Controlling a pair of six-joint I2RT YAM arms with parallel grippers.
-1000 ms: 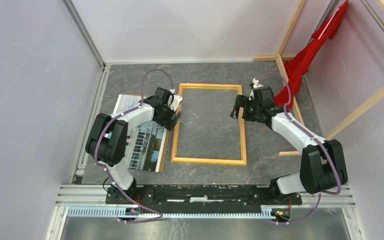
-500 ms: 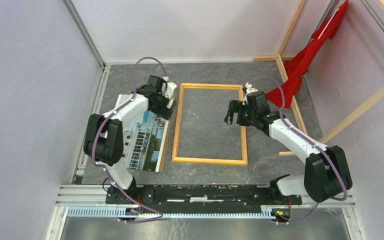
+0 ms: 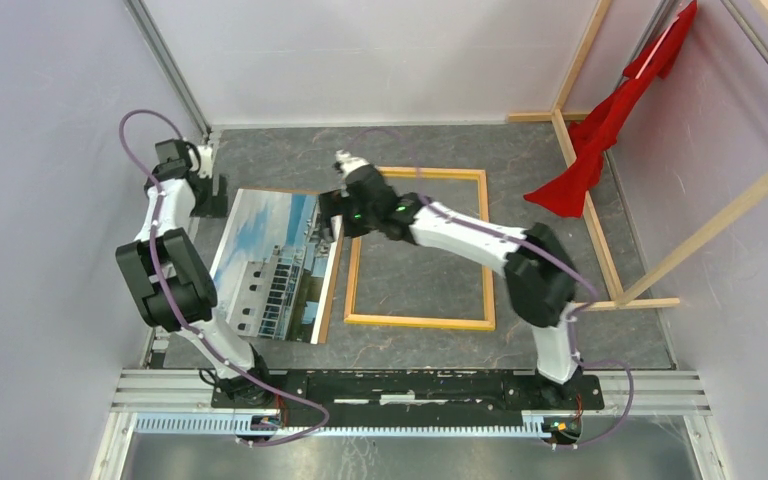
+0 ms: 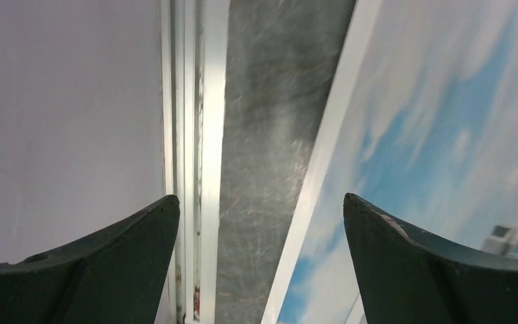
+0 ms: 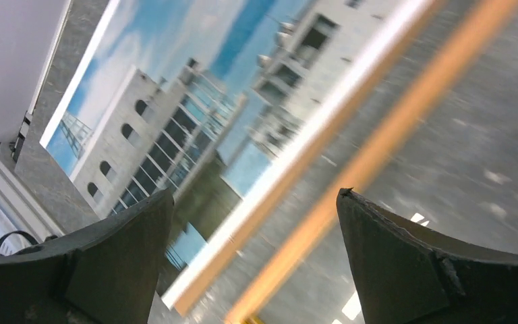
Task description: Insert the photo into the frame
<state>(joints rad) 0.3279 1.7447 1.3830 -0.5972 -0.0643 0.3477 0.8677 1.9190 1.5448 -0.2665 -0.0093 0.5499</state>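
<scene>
top external view: the left claw (image 3: 208,192) hangs at the far left corner of the tabletop (image 3: 440,150), just left of the far left corner of the photo (image 3: 270,265). the right arm reaches across the frame (image 3: 418,322), and the right claw (image 3: 326,222) sits above the photo's right edge, next to the frame's left rail.

left wrist view: the left claw (image 4: 257,199) is spread wide and grasps nothing. between its two dark fingers lie a strip of grey tabletop (image 4: 270,135) and the white border of the photo (image 4: 445,135). a metal rail (image 4: 195,135) runs along the tabletop edge under the left finger. no contact with the photo is visible.

right wrist view: the right claw (image 5: 255,192) is also spread wide and grasps nothing. its gap spans the photo (image 5: 155,115), the photo's white border and the orange-yellow rail of the frame (image 5: 378,148). the picture is blurred, so contact between the fingers and the photo cannot be told.

task items: the photo lies flat, printed side up, on the left part of the tabletop, outside the frame. its right edge lies along the frame's left rail; whether it overlaps the rail cannot be told. the frame lies flat at the centre and encloses bare tabletop.

surface and room: the tabletop is dark grey with a marbled pattern. plain pale walls (image 3: 380,60) close it in at the back and on the left. at the right stand bare wooden beams (image 3: 580,70), with a red cloth (image 3: 600,130) draped over them.
</scene>
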